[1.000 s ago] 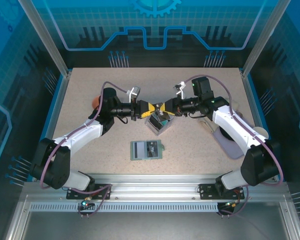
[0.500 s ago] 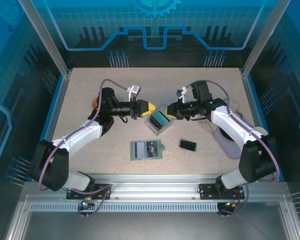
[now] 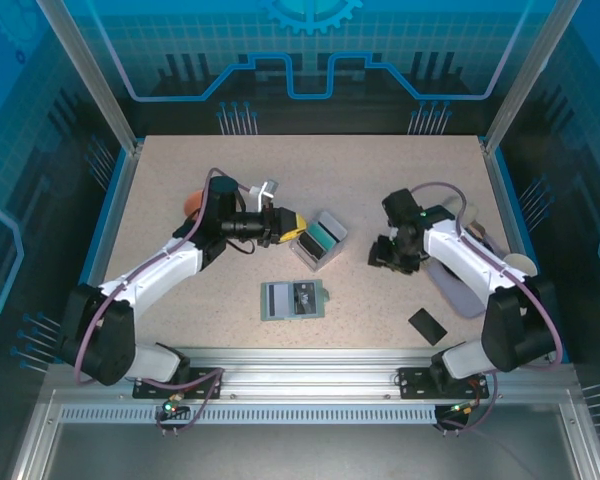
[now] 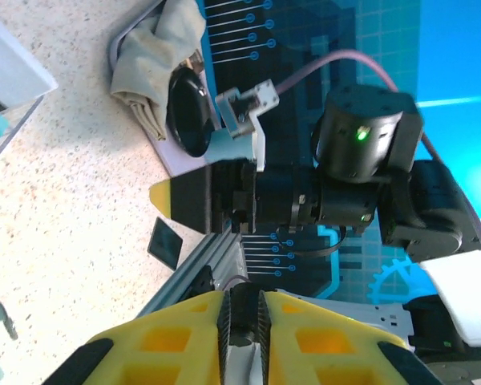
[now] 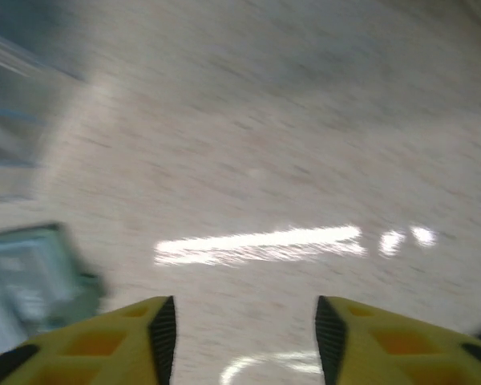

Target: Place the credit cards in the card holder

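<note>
Left claw: I am watching the left claw (image 4: 244,298) holding its yellow fingers almost together, with only a thin slit showing between the pads and nothing sitting in that slit

Just off the left claw's tips: the clear box (image 3: 318,242) is lying right beside them at a slant on the table (image 3: 180,170), and the credit cards (image 3: 323,237) are standing inside it, a teal one and a dark one side by side

Toward the arm bases from the left claw: the card holder (image 3: 293,299) is lying flat and opened, its grey inside facing up, and it is sitting apart from both claws

Behind the left claw, past its wrist: an orange thing (image 3: 191,202) is peeking out from behind the left arm

Right claw: I am seeing the right claw (image 5: 242,306) keeping its fingers clearly apart, with bare table showing between them, and it is gripping nothing; its own camera is giving me a smeared picture

Toward the arm bases from the right claw: a loose dark card (image 3: 427,324) is lying flat on the table, well apart from the claw and near the front rail

On the outer side of the right claw: a pale cloth (image 4: 156,56) is lying crumpled, with a black rounded thing (image 4: 188,112) resting just beside it
</note>
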